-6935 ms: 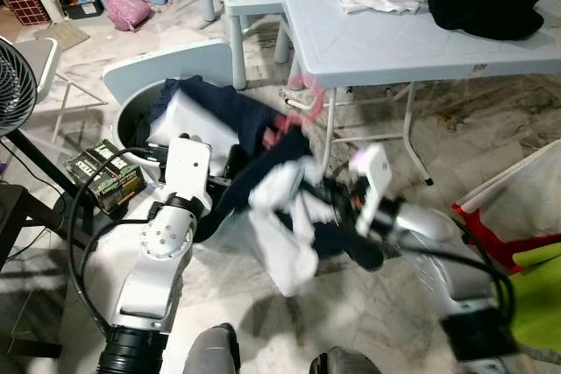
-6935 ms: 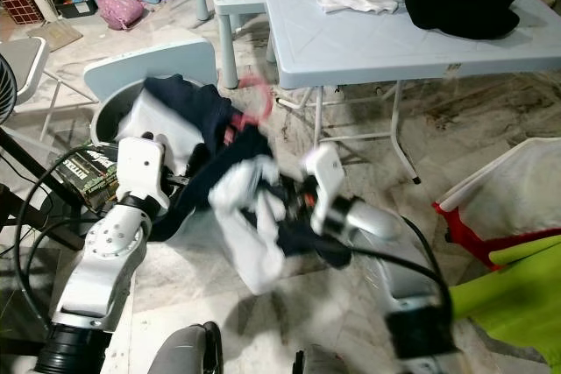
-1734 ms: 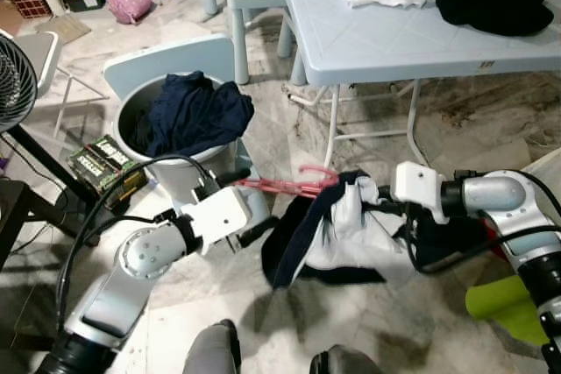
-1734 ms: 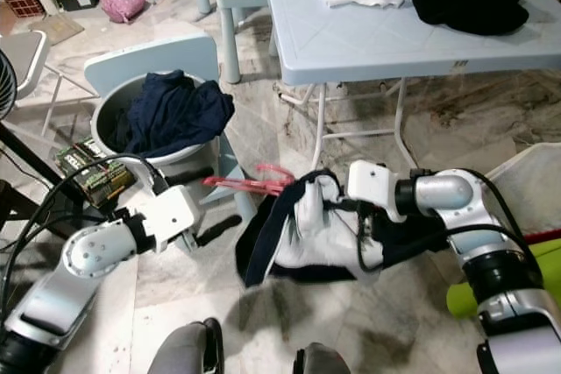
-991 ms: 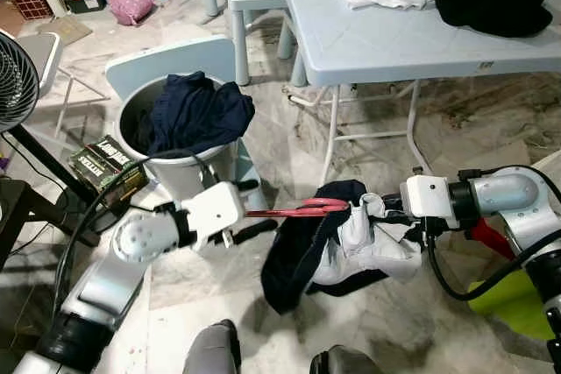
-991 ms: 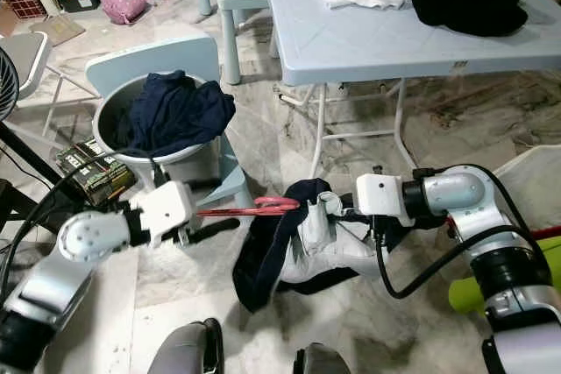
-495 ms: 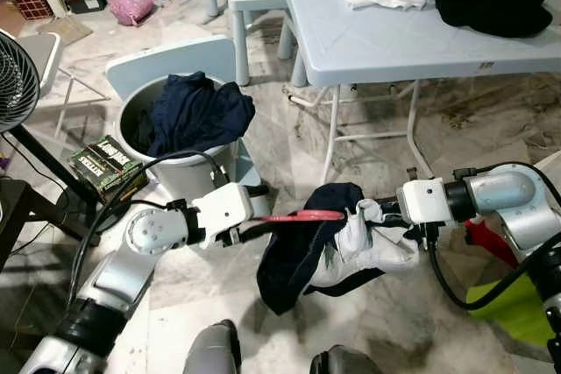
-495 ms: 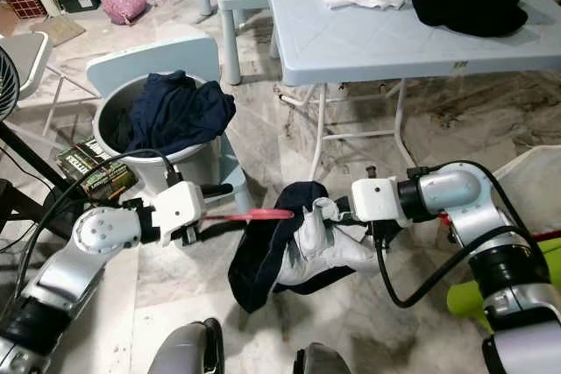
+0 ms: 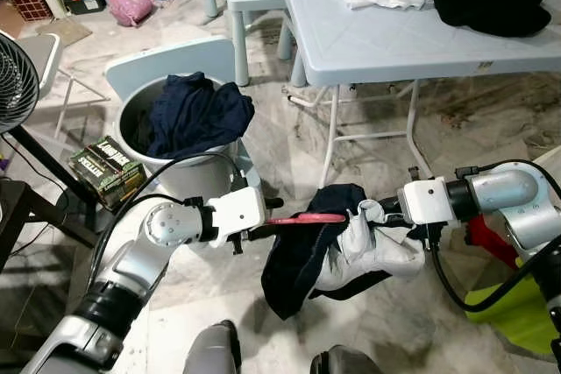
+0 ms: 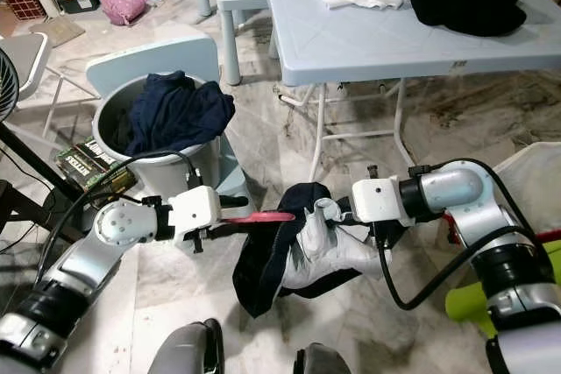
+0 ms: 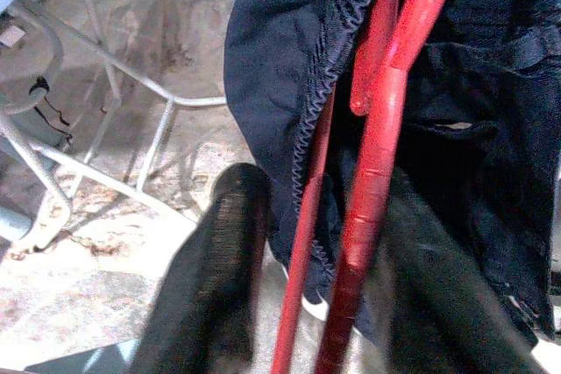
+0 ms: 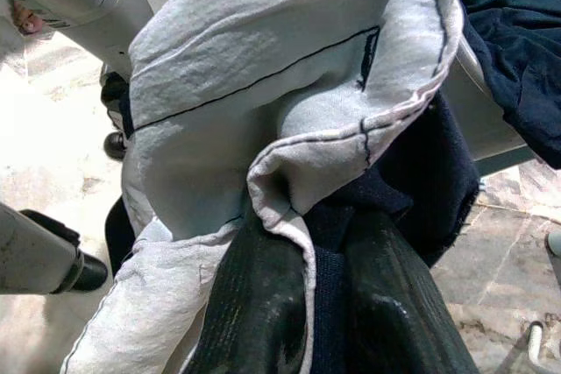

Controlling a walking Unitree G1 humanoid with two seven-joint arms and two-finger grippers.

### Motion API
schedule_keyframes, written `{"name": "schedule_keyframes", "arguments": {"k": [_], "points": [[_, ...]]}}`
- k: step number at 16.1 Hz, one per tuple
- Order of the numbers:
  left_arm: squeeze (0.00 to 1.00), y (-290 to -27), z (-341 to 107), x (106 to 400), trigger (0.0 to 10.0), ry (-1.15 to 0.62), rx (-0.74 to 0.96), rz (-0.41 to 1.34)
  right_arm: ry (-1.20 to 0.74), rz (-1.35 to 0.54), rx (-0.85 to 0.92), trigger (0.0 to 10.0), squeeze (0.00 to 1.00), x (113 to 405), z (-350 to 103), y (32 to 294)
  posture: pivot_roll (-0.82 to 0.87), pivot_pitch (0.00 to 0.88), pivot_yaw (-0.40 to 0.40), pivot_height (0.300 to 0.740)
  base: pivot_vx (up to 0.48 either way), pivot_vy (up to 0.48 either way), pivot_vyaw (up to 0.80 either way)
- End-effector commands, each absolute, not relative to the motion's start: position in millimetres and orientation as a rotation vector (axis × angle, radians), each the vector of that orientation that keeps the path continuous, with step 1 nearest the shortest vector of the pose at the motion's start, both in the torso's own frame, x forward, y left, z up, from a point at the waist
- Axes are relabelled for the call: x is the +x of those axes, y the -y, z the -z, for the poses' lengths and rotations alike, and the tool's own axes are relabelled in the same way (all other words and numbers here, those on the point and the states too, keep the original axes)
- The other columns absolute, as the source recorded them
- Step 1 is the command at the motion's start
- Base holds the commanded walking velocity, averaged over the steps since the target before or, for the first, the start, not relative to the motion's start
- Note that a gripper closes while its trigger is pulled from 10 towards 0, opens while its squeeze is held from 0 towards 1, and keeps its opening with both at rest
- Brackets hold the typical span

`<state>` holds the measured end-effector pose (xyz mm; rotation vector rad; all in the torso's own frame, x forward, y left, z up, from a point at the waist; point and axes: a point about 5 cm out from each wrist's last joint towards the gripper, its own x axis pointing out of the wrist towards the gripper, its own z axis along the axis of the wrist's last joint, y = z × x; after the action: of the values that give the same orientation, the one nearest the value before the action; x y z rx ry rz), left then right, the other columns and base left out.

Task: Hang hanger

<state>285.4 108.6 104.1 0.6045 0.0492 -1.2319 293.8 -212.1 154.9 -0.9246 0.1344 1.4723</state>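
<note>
From the head camera, the left gripper (image 9: 267,213) reaches across the marble floor (image 9: 289,142), its fingers closed around one end of a red hanger (image 9: 302,216) held roughly level. The hanger's far end disappears into a navy and white garment (image 9: 337,247) that droops towards the floor. The right gripper (image 9: 386,214) clamps that garment from the opposite side. Behind the left arm stands a grey bin (image 9: 180,172) holding dark blue clothing (image 9: 197,116). A pale blue folding table (image 9: 377,28) carries white and black laundry.

Left wrist view: two black fingers (image 11: 219,260) flank the hanger's red bars (image 11: 372,164) against navy fabric (image 11: 280,59).

Right wrist view: black fingers (image 12: 254,313) pinch white cloth (image 12: 254,102) and navy cloth together.
</note>
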Motion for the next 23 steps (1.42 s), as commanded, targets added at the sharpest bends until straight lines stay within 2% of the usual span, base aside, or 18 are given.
{"name": "schedule_keyframes", "arguments": {"k": [1, 8, 17, 18, 19, 20, 23], "points": [[0.00, -107, -107, 290, 0.0, -0.028, 0.632, 1.228, -0.094, -1.519, -0.973, 10.0, 0.00, 292, -163, 205, -0.04, 0.120, 0.024, 0.740, 0.000, 0.000, 0.00], [0.00, -103, -105, 293, 0.0, -0.019, 0.652, 1.232, -0.089, -1.518, -0.972, 10.0, 0.00, 291, -161, 204, -0.04, 0.120, 0.028, 0.740, 0.000, 0.000, 0.00], [0.00, -100, -100, 291, 0.0, -0.011, 0.537, 1.185, -0.084, -1.513, -0.964, 10.0, 0.00, 295, -160, 199, -0.03, 0.124, 0.012, 0.740, 0.000, 0.000, 0.00], [0.00, -99, -100, 290, 0.0, -0.008, 0.535, 1.182, -0.116, -1.530, -0.929, 10.0, 0.04, 295, -159, 199, -0.03, 0.124, 0.009, 0.740, 0.000, 0.000, 0.00], [0.00, -99, -100, 291, 0.0, 0.001, 0.541, 1.163, -0.205, -1.581, -0.860, 10.0, 1.00, 292, -157, 201, -0.03, 0.124, 0.007, 0.740, 0.000, 0.000, 0.00], [0.00, -99, -100, 291, 0.0, 0.006, 0.544, 1.154, -0.244, -1.604, -0.835, 10.0, 1.00, 289, -156, 202, -0.03, 0.122, 0.006, 0.740, 0.000, 0.000, 0.00], [0.00, -99, -100, 297, 0.0, 0.019, 0.504, 1.065, -0.149, -1.498, -0.865, 10.0, 1.00, 302, -159, 197, -0.03, 0.116, 0.006, 0.740, 0.000, 0.000, 0.00]]}}
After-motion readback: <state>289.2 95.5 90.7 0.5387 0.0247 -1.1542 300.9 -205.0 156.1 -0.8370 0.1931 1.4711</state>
